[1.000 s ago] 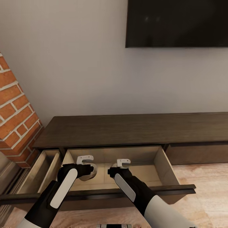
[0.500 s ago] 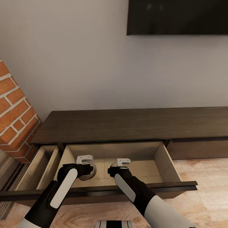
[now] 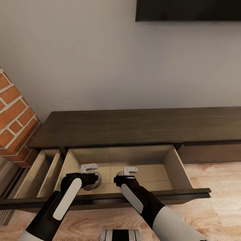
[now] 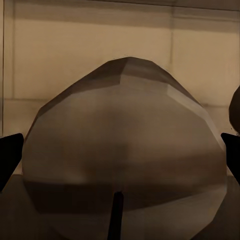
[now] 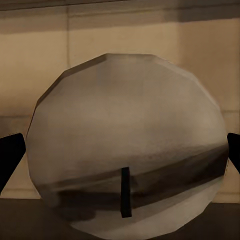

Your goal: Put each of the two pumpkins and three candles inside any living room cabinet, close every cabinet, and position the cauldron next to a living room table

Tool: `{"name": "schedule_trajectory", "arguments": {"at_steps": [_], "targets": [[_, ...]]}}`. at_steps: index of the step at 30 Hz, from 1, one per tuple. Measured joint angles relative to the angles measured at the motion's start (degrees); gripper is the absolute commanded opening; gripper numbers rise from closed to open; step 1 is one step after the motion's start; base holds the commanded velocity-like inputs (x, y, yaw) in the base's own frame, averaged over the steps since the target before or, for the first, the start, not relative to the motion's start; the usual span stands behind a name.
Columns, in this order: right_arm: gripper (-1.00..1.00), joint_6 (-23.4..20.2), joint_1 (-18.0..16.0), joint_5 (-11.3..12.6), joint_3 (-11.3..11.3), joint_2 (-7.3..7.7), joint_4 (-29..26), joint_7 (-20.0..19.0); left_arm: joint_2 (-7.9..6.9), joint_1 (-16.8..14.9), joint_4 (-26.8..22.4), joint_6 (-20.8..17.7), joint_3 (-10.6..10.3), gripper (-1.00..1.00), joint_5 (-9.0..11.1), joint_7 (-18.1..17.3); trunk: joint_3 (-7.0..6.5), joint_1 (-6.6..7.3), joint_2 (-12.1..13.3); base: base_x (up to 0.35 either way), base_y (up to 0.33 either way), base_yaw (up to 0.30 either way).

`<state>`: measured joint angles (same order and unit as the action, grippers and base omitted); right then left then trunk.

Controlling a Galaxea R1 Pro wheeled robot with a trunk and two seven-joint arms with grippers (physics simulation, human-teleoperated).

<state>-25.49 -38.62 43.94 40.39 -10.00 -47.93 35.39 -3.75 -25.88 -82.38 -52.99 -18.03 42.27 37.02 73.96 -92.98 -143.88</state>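
Note:
The cabinet [image 3: 134,129] is a long dark brown unit against the wall, with its middle drawer [image 3: 174,167] pulled out and showing a pale beige inside. Over that drawer my left gripper [image 3: 89,168] is shut on a pale grey candle [image 3: 95,181]. In the left wrist view this candle [image 4: 125,150] sits between the fingertips [image 4: 10,155] of the left gripper [image 4: 120,160]. My right gripper [image 3: 130,171] is shut on a second candle [image 5: 125,135], which lies between the tips of the right gripper [image 5: 122,155]. The pumpkins, cauldron and table are out of view.
A second drawer [image 3: 42,169] stands open at the left, beside a brick column [image 3: 13,113]. The open drawer's dark front panel [image 3: 150,195] runs across just below my arms. At the right are a closed drawer front [image 3: 211,154] and wooden floor [image 3: 217,204]. A TV [image 3: 187,10] hangs above.
The whole view has shifted, so the cabinet and TV sit higher in the picture. Both grippers still hold their candles over the open drawer, now nearer its front.

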Motion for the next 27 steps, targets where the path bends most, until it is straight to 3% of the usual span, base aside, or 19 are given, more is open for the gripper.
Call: {"name": "schedule_trajectory", "arguments": {"at_steps": [5,27], "targets": [[-1.0,0.98,0.0,0.11,0.0,0.0,0.01,0.01,-0.03,0.0,-0.06,0.09,0.18,-1.0,0.06,0.0,1.11,-0.13,-0.07,0.0,0.0,0.0],[-1.0,3.27,0.0,0.05,1.18,0.03,0.1,0.0,-0.07,-0.01,0.0,2.21,0.3,-1.0,-0.01,-0.18,1.11,-0.12,-0.07,0.016,0.0,0.0]]}}
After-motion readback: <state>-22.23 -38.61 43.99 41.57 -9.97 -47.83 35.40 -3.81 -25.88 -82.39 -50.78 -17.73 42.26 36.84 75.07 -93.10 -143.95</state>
